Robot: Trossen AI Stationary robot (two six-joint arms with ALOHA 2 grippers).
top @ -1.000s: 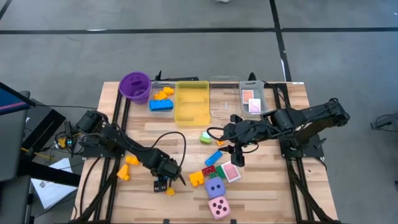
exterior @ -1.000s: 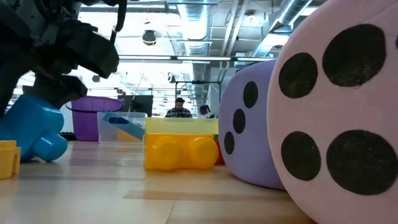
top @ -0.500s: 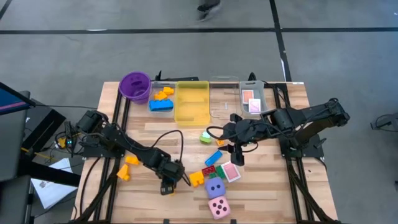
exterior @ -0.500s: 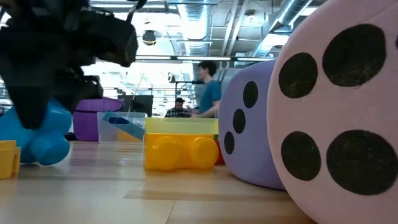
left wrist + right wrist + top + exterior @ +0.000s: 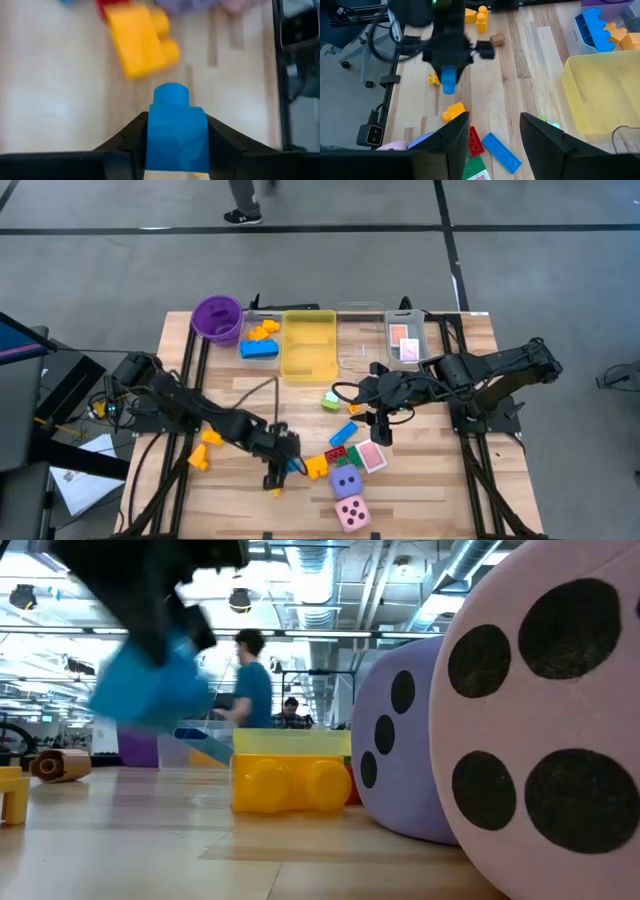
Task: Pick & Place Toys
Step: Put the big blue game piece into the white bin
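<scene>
A blue brick [image 5: 177,137] hangs above the table's near middle, with my left gripper [image 5: 285,468] shut on it. The low view shows the blue brick [image 5: 150,690] well off the wood. Beside it lie a yellow brick [image 5: 316,467], a purple die [image 5: 346,482] and a pink die [image 5: 351,513]. A red brick [image 5: 335,453], a flat blue brick [image 5: 343,433] and a pink-backed card [image 5: 372,457] lie under my right gripper [image 5: 383,432]. That gripper hovers open with nothing between its fingers. My left gripper pinches the blue brick's two opposite side walls [image 5: 152,135] between its two fingers. The fingers slant down from the table's left. The brick's single stud [image 5: 171,95] points away from the gripper, ahead of the fingertips. The brick is lifted clear of the table.
Along the far edge stand a purple cup [image 5: 217,318], a clear tray [image 5: 260,340] with blue and orange bricks, a yellow tray [image 5: 309,345] and a tray [image 5: 405,342] with cards. Orange bricks [image 5: 205,448] lie near left, a green brick [image 5: 330,400] in the middle. A person walks behind.
My left gripper has shut on the blue brick, which stood on the table, and has lifted it clear. It has gone up and a little toward the table's right edge and has tipped while rising. A small yellow brick stays on the wood below.
</scene>
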